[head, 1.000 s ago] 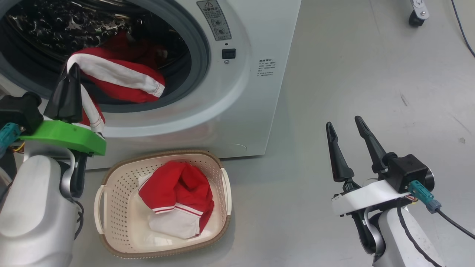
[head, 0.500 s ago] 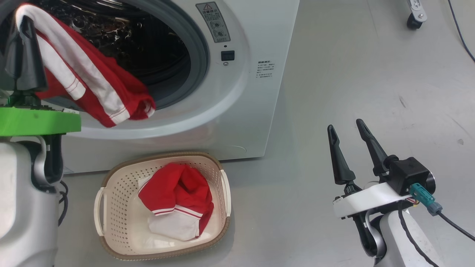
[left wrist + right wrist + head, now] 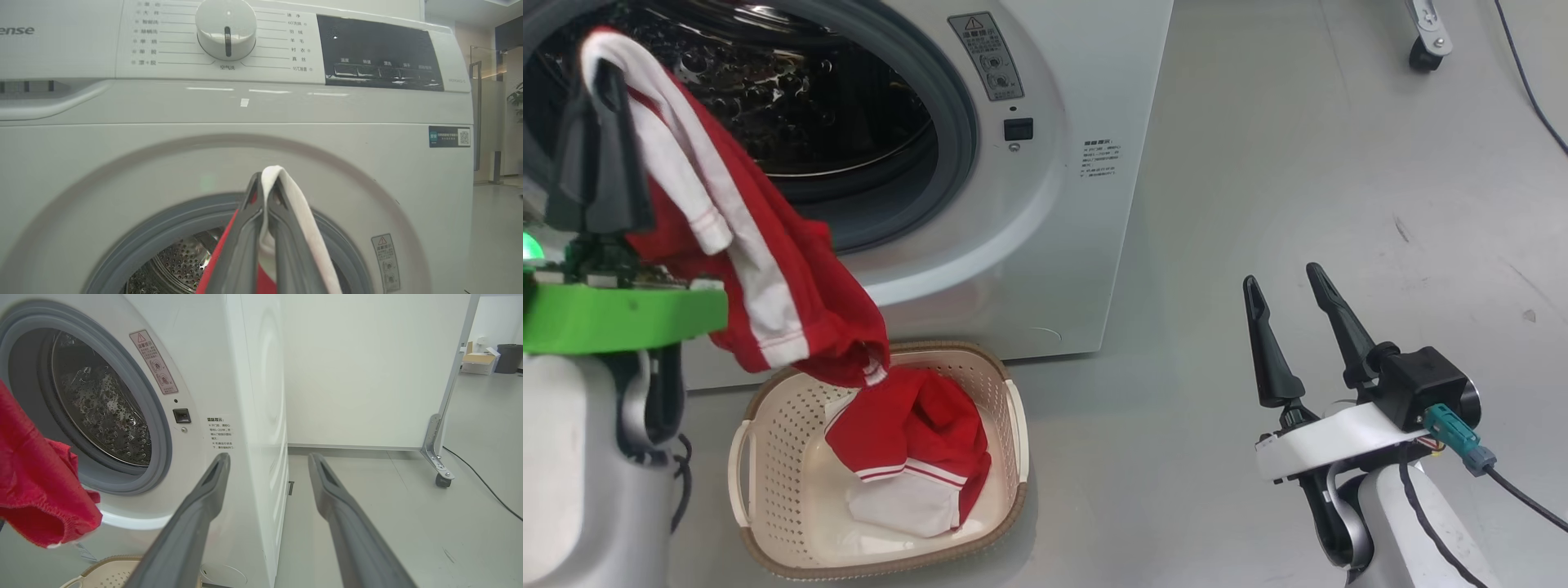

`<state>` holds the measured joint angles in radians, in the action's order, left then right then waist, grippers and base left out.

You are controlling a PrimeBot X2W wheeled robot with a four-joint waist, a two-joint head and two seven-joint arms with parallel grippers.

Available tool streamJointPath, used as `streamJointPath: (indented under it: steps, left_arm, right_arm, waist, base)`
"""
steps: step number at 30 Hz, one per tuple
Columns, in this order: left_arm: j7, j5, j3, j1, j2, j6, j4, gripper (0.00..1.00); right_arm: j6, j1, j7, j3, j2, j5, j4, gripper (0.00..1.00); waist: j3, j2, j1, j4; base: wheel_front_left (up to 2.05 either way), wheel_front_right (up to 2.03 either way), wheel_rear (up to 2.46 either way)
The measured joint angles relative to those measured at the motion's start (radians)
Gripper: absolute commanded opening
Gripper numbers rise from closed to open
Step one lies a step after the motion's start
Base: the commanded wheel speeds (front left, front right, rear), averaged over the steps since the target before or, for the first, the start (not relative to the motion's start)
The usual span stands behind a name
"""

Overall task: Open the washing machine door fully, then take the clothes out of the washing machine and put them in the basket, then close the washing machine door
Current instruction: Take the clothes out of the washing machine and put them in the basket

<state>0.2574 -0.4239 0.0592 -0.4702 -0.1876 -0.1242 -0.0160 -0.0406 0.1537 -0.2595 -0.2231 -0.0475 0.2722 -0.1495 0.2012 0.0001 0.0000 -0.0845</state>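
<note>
Grey floor [image 3: 1298, 147] open right of washing machine [image 3: 1054, 220] | basket [image 3: 768, 523] at its foot, clothes [image 3: 915, 433] inside | left tool [image 3: 600, 82] pinches red garment [image 3: 784, 302] dangling above basket | right tool [image 3: 1281, 275] wide, empty

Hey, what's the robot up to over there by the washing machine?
It is unloading the washing machine. The left claw is shut on a red and white garment, held up in front of the open drum with its lower end hanging over the basket. A second garment, also red and white, already lies in the basket. The right claw hangs open and empty off to the side.
</note>
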Motion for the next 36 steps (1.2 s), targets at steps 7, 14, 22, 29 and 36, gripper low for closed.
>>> streamJointPath:
  steps: [7, 14, 22, 29, 36]
  left_arm:
    - [-0.029, 0.013, 0.078, 0.124, 0.0, 0.0, -0.043, 0.0]
    - [-0.078, 0.025, 0.13, 0.183, -0.002, 0.0, -0.069, 0.0]
    - [-0.116, 0.03, 0.148, 0.206, -0.012, 0.0, -0.112, 0.0]
    - [-0.149, 0.069, 0.172, 0.211, -0.032, 0.0, -0.183, 0.0]
    - [-0.179, 0.081, 0.173, 0.241, -0.042, 0.005, -0.311, 0.0]
  right_arm:
    - [0.0, -0.003, 0.0, -0.001, 0.0, 0.0, 0.0, 1.0]
    - [0.0, -0.005, 0.0, 0.001, 0.0, 0.0, 0.011, 1.0]
    - [0.0, -0.004, 0.0, -0.009, 0.0, 0.0, 0.02, 1.0]
    - [0.0, 0.003, 0.0, -0.015, 0.0, -0.001, 0.033, 1.0]
    - [0.0, 0.029, 0.0, -0.035, 0.0, -0.002, 0.044, 1.0]
  waist:
    - [-0.002, -0.0001, 0.0, 0.001]
    - [0.018, 0.0, 0.0, 0.004]
    - [0.062, 0.0, 0.0, 0.002]
    - [0.11, -0.0001, 0.0, -0.006]
    - [0.168, 0.0, 0.0, -0.022]
  base:
    - [0.0, 0.0, 0.0]
    - [0.0, 0.0, 0.0]
    - [0.0, 0.0, 0.0]
    - [0.0, 0.0, 0.0]
    - [0.0, 0.0, 0.0]
